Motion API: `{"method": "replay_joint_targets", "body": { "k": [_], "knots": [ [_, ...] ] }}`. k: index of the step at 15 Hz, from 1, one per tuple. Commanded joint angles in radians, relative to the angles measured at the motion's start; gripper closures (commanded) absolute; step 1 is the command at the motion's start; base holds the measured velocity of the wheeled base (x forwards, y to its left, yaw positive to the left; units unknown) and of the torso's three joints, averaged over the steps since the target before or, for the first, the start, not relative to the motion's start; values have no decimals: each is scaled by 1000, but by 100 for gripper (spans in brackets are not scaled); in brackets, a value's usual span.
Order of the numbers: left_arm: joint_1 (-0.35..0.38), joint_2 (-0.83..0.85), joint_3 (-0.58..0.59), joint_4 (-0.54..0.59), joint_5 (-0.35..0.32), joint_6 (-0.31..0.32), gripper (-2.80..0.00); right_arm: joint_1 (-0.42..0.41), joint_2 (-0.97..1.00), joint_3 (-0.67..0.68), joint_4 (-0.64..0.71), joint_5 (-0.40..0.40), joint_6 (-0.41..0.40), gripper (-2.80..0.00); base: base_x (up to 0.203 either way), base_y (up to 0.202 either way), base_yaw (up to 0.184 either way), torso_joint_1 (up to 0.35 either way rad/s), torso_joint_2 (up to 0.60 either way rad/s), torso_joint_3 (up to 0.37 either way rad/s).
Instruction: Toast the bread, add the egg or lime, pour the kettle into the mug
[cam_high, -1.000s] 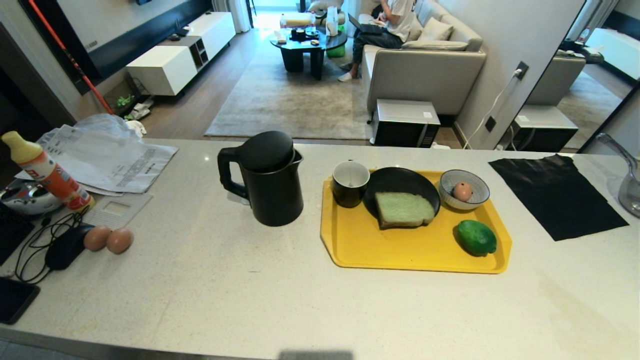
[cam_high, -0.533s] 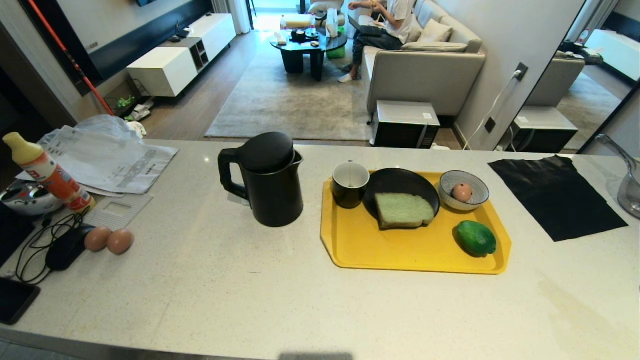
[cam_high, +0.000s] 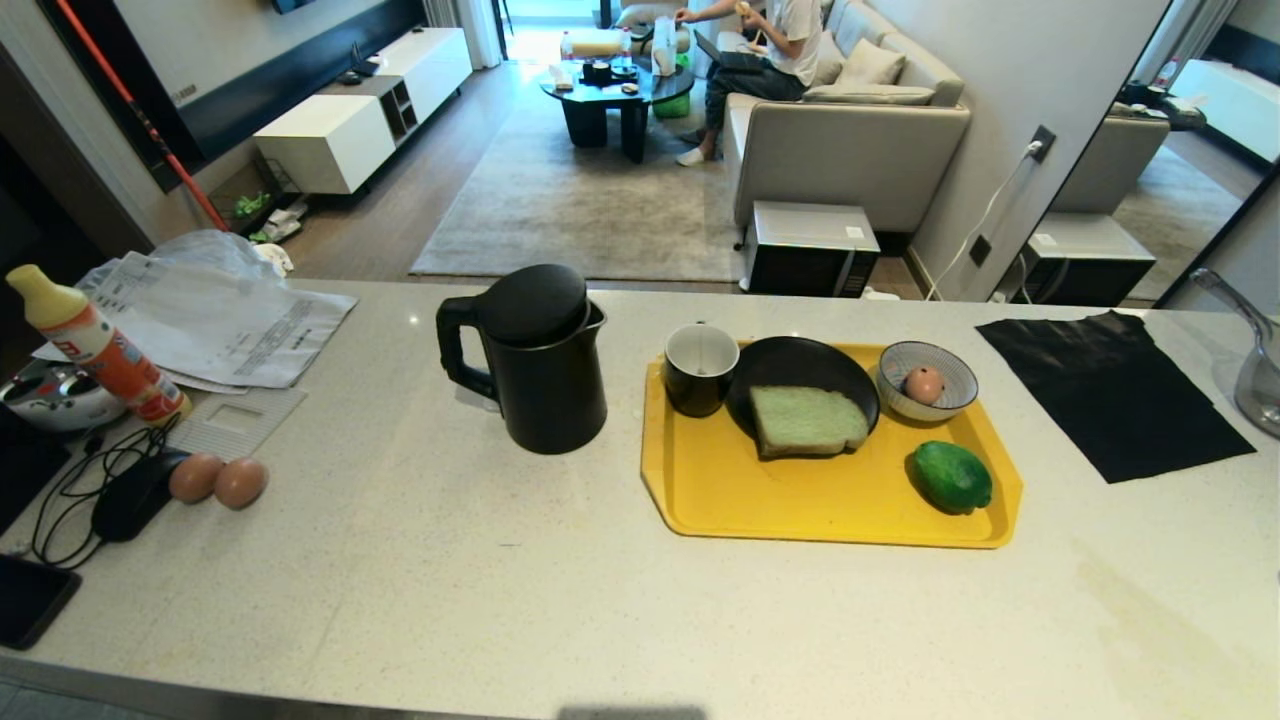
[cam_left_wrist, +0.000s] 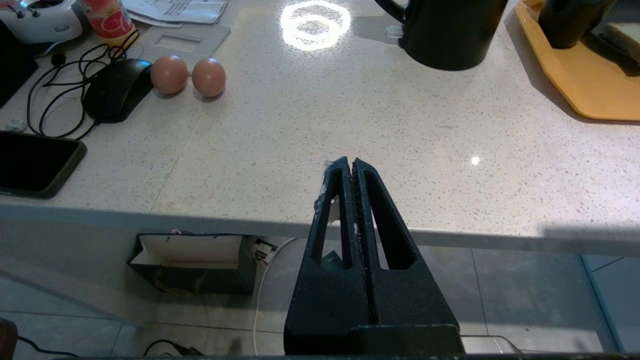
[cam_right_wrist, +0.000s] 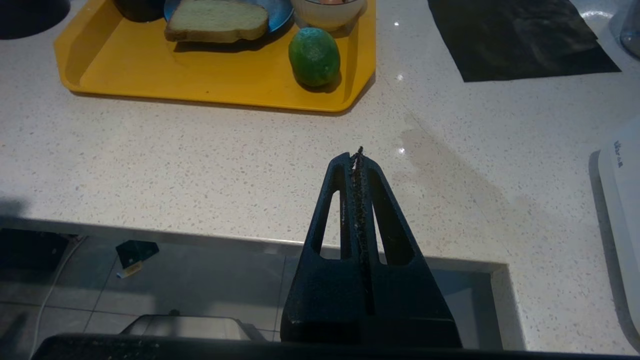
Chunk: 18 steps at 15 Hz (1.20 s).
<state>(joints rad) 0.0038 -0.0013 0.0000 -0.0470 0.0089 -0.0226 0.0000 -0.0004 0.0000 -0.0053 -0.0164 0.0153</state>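
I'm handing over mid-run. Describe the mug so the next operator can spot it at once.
Find the yellow tray right of the tall black kettle on the pale counter. The mug stands in the tray's far left corner, beside the black plate holding the bread. It is the short black cylinder with a white inside, unlike the striped bowl holding an egg.

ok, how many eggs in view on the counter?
3. Two brown eggs lie side by side on the counter's left, next to the black mouse. The third egg sits in the striped bowl on the yellow tray. None looks hidden.
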Motion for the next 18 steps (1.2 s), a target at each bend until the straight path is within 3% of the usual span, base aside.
{"method": "replay_joint_targets", "body": {
  "k": [1,18],
  "knots": [
    [1,-2,17,-1,0,0,0,1,0,2,-1,0,0,0,0,0,0,0,0,0],
    [1,-2,17,-1,0,0,0,2,0,2,-1,0,-2,0,0,0,0,0,0,0]
  ]
}}
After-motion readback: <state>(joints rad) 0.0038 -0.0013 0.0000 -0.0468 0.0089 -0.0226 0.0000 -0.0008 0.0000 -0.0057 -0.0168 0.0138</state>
